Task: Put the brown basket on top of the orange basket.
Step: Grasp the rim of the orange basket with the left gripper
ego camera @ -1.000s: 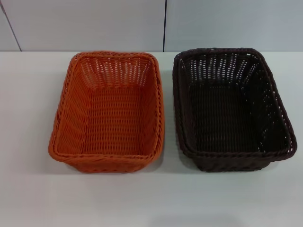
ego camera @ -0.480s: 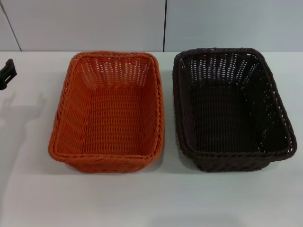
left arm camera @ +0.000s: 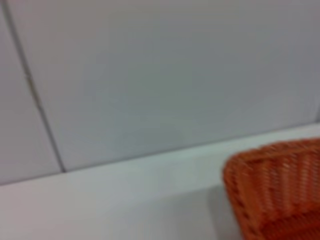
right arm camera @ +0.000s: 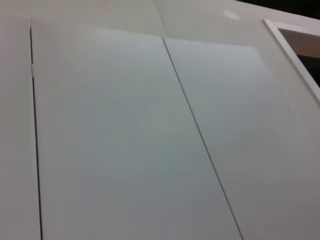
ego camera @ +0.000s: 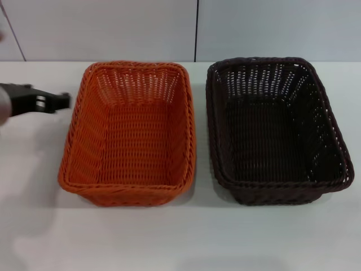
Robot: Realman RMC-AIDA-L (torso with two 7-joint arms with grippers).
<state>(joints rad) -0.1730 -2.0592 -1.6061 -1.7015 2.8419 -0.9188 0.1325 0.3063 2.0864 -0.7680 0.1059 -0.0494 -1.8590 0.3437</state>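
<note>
Left end effector (ego camera: 56,101) beside orange basket (ego camera: 132,135)

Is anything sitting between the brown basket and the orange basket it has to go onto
Nothing visible does. The brown basket and the orange basket stand side by side on the table, both empty.

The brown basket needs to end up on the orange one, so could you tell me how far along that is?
Nothing is done yet: the brown basket sits on the table beside the orange basket, apart from it. In hand: the left gripper is beside the orange basket's outer side, holding nothing. The right gripper is out of view. Left: grasping, lifting and placing the brown basket.
</note>
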